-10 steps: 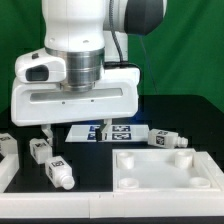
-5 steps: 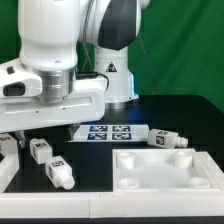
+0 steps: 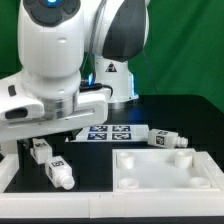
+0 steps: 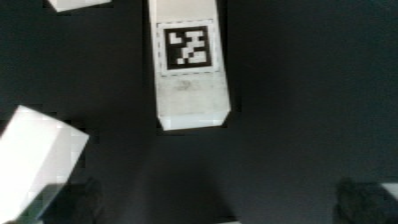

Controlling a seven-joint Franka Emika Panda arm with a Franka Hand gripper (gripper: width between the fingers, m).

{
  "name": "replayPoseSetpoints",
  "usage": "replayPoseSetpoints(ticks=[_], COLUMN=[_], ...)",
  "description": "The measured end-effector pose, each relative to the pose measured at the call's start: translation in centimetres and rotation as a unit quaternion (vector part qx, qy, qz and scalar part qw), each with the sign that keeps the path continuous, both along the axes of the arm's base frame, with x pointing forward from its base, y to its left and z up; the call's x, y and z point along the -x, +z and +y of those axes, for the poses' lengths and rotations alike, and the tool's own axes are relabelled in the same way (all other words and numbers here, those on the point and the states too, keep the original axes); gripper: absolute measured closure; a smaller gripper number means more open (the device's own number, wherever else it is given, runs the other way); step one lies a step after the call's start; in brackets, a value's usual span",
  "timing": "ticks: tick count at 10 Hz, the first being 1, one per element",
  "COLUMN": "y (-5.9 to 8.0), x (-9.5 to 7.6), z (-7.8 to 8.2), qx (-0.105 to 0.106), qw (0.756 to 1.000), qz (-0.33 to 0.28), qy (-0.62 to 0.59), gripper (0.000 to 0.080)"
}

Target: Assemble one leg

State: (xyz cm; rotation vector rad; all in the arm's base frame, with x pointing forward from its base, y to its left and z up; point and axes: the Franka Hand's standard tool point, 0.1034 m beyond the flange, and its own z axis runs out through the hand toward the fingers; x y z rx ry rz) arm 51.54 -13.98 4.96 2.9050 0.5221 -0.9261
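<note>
**Operator:** How was my tool set at that moment?

**Observer:** Your two-finger gripper (image 4: 217, 203) was spread wide. Its dark fingertips (image 4: 68, 200) sat at opposite edges of the wrist view with only the black table (image 4: 302, 110) between them, so it gripped nothing.

**Operator:** And the leg?

**Observer:** Just beyond the fingertips, a chunky white plastic leg with a black-and-white square tag (image 4: 191, 80) lay flat on the table. It was untouched, its length roughly in line with the gap. A second white block (image 4: 36, 150) lay tilted near it, apart.

**Operator:** Farther out?

**Observer:** In the exterior view, the large white square recessed panel (image 3: 165, 170) and another white tagged peg (image 3: 58, 173) lay nearest the camera. Behind them came the marker board (image 3: 108, 132), with a third peg (image 3: 165, 138) just beside it on the exterior view's right. Your white arm (image 3: 50, 60) hung low over the left group and hid most of the fingers there. I could not tell which of those parts was under the wrist.

**Operator:** Which step was that?

**Observer:** I judged it the reach for the leg, with the pickup not yet done. The next move called for you to descend with the jaws straddling its width, stay clear of the tilted block, and then close.
</note>
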Motion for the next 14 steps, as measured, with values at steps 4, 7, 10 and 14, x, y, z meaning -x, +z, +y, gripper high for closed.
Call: replayPoseSetpoints(ticks=[4,7,10,14], y=[-2.0,-2.3,-3.1,-3.2], x=[2.1,1.9,3.1,3.2], z=[-1.2,-1.4,-1.9,-1.8], qx=[0.021,0.023,0.041,0.045], qw=[0.996,0.996,0.995,0.995], qz=[0.091,0.083,0.089,0.089], qy=[0.0,0.004,0.007,0.004], gripper=[0.0151,0.0151,0.0151,0.0151])
